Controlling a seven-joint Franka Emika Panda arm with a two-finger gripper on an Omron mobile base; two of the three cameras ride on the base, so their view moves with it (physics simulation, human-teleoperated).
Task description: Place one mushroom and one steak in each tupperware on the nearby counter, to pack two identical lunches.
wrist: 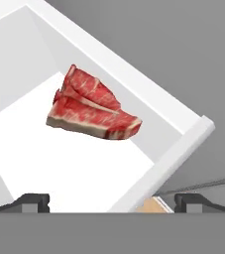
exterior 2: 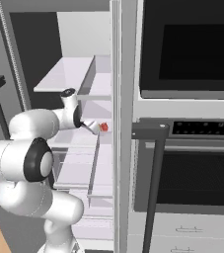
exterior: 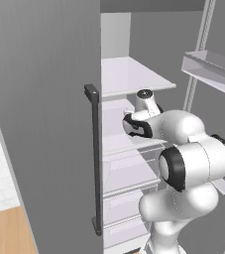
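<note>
In the left base view a tall matte grey fridge door [exterior: 44, 124] stands open at the left, with a long dark bar handle [exterior: 95, 158] down its edge. A strip of tan wood floor [exterior: 5, 230] shows at the lower left. Past the door, flat white shelves [exterior: 134, 74] are stacked inside the fridge, and the glossy white arm [exterior: 193, 163] reaches in among them. In the hand view the end effector [wrist: 112, 202] is spread wide, its two dark tips far apart with nothing between them. Ahead of it a steak [wrist: 91, 106] lies on a smooth white shelf: a roughly triangular red slab, marbled, with a pale fat rim. In the right base view a dark-glass oven [exterior 2: 192, 163] sits to the right of the fridge.
</note>
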